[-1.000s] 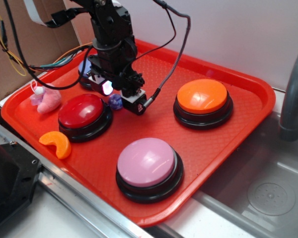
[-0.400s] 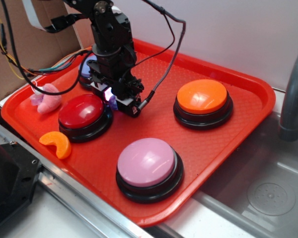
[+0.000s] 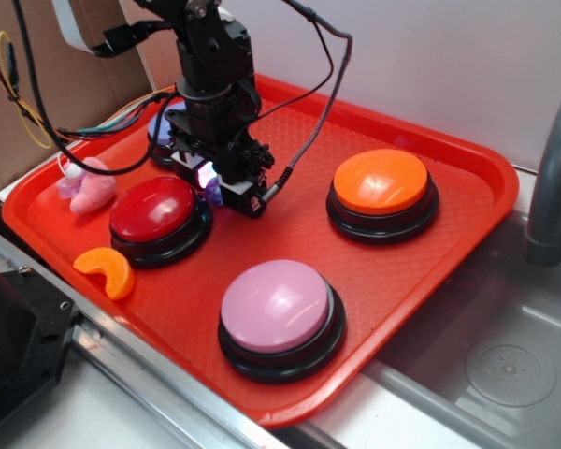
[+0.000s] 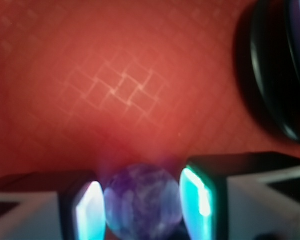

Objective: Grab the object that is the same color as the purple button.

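Purple ball (image 4: 142,201) sits between gripper (image 4: 142,207) fingers, wrist-view only.

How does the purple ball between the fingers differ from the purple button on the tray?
The purple ball is tiny, dark and marbled; the purple button is far bigger, pale and plain. The ball sits between the fingers; the button stands free near the tray's front edge. Both are purple and rounded.

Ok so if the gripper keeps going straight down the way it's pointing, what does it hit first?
The purple marbled ball already sits between the fingers of the gripper, so that comes first, then the red tray right under it. How much gap remains to the tray is unclear.
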